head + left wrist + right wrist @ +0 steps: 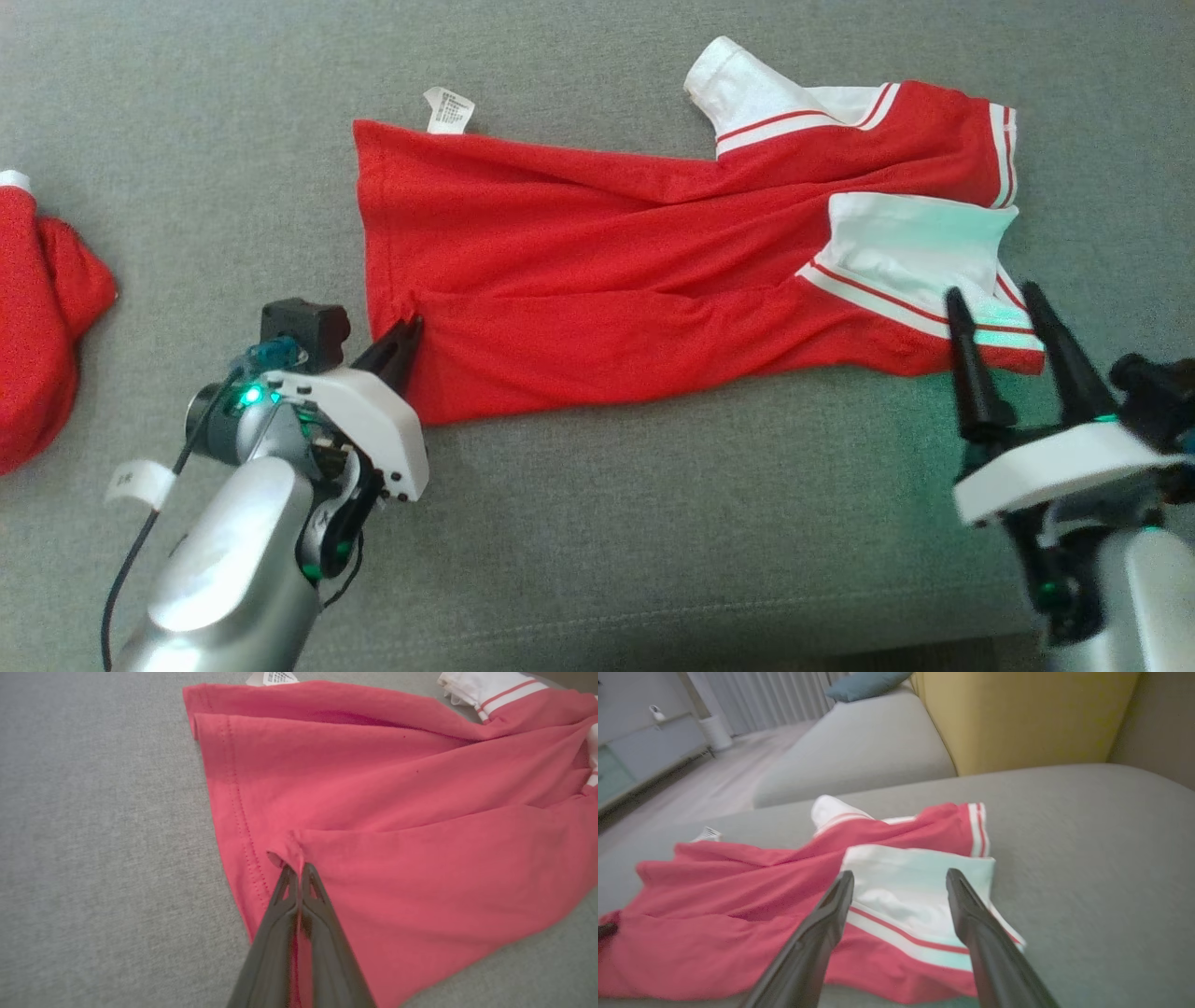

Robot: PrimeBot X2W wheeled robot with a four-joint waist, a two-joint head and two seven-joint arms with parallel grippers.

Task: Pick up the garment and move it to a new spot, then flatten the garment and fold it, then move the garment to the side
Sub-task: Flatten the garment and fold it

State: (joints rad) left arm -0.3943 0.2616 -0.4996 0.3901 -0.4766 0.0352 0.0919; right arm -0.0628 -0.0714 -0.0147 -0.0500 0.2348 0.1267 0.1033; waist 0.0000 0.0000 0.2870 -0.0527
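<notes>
Jaws of the left gripper (409,329) pinch the hem of the red T-shirt (607,289), lower left; right gripper (991,291) jaws wide open, empty, over its white sleeve (910,238).

Your L gripper (411,329), long dark fingers on a silver-white arm (233,560), is pinched tight on the red fabric garment (597,280) at its hem, tips angled up-right. Your R gripper (991,294): dark fingers spread wide, pointing up, white wrist.
</notes>
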